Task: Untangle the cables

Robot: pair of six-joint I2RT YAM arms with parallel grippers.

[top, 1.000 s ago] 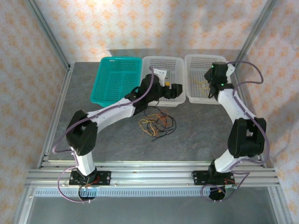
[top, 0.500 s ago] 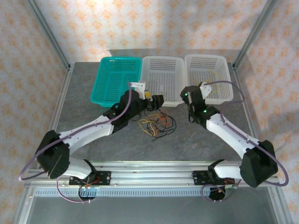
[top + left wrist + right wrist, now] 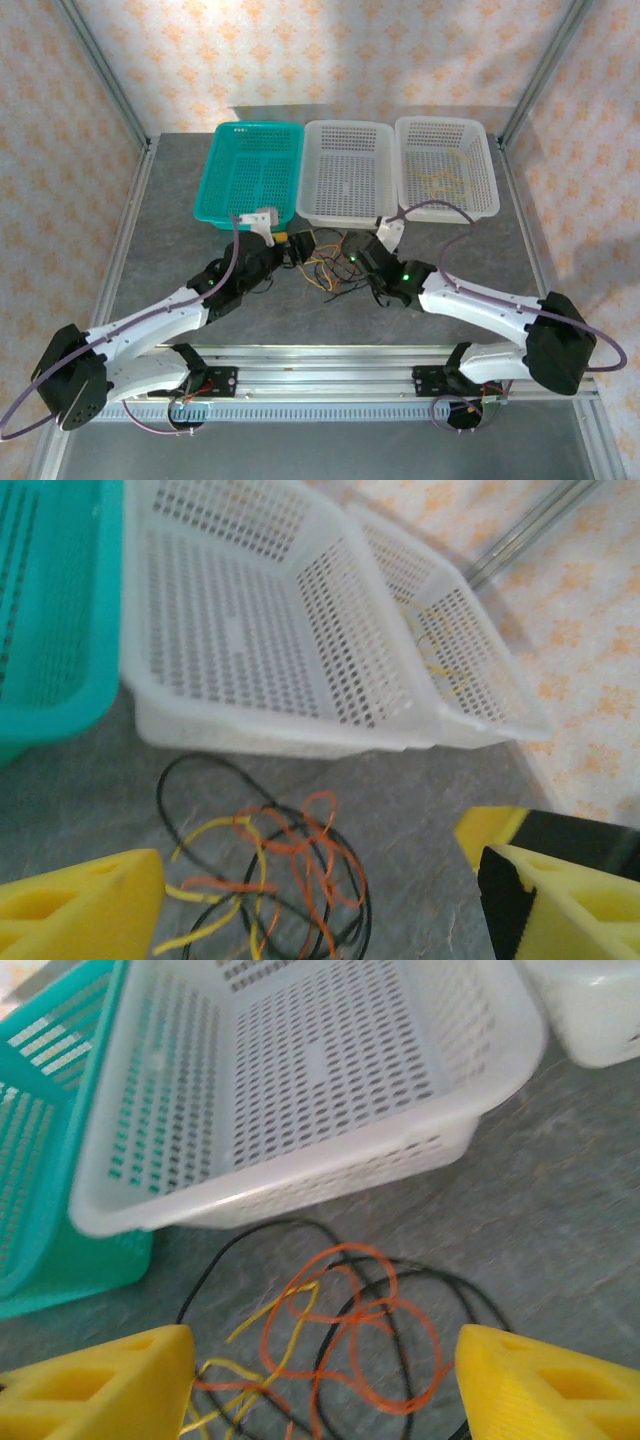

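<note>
The left gripper (image 3: 320,905) and right gripper (image 3: 325,1390) hover with fingers apart and empty over the cables (image 3: 330,268), which lie tangled on the table (image 3: 450,245) beside the white basket (image 3: 348,125). This looks like the reach; next, each should pinch a different strand.

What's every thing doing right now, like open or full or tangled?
cables, tangled together on the table
teal basket, empty
middle white basket, empty
right white basket, holds one yellow cable
left gripper, open, holding nothing
right gripper, open, holding nothing
</note>
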